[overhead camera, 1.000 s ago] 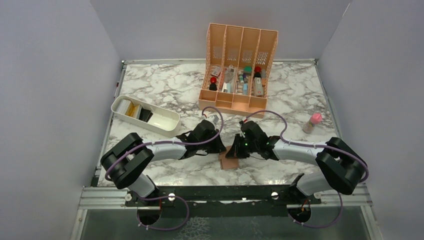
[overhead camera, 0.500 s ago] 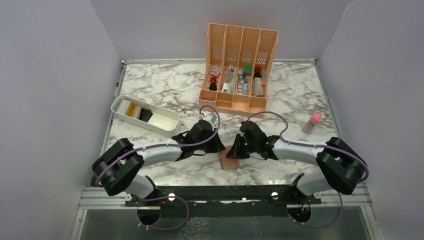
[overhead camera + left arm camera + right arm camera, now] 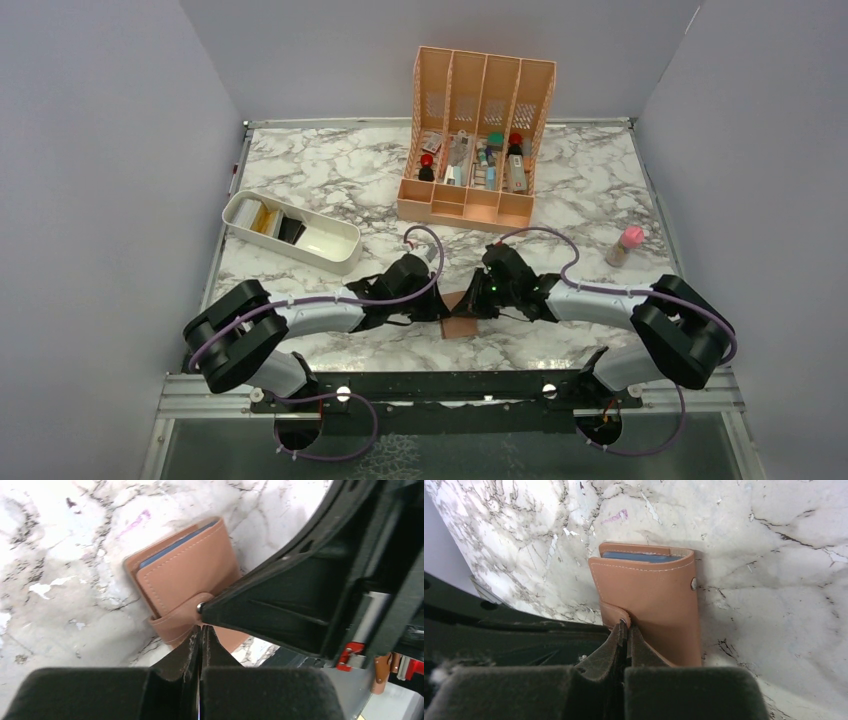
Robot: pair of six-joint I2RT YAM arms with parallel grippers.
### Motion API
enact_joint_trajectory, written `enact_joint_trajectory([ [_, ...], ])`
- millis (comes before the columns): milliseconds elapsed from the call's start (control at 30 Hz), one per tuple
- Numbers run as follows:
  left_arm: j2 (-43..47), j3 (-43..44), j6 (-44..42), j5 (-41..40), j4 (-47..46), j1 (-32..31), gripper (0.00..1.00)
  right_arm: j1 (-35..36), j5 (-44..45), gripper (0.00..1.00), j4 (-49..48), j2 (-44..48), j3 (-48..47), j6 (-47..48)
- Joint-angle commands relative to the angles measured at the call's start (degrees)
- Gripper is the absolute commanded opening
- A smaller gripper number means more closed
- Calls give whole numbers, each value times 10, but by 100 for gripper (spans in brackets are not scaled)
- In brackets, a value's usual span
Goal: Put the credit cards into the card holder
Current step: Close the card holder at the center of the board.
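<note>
At the near centre of the marble table (image 3: 330, 170), the card holder (image 3: 462, 320) lies flat and folded, with its snap tab (image 3: 613, 614) wrapped over the cover and a blue layer showing at the open edge. The left gripper (image 3: 200, 630) and right gripper (image 3: 626, 627) meet it from either side, each with jaws pressed fully together and tips at the tab; neither visibly holds anything. The holder looks light, thin and pliable, likely to slide on the smooth stone under a sideways push. The tab or the stitched free edge offers the best purchase, with one arm pinning the body. The table's front edge lies near. The white tray (image 3: 290, 250), peach organizer (image 3: 478, 80) and pink-capped bottle (image 3: 625, 245) stand well apart, leaving open room around.
</note>
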State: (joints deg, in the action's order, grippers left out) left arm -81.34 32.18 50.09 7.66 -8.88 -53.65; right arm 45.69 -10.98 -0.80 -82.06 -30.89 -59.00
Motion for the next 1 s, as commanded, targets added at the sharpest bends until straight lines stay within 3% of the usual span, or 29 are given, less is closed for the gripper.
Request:
enact_joint_trajectory([
  [0,-4,-13,9,-19,-5,-1,0,3,63,1,99,-18,45,14],
  [433,22,-8,16,-53,8,-1,0,3,51,1,87,-20,42,16],
  [733,-27,-3,13,-43,-10,-1,0,3,52,1,90,-14,32,21],
  [967,-51,4,3,-38,9,-1,0,3,67,19,158,14,-9,51],
])
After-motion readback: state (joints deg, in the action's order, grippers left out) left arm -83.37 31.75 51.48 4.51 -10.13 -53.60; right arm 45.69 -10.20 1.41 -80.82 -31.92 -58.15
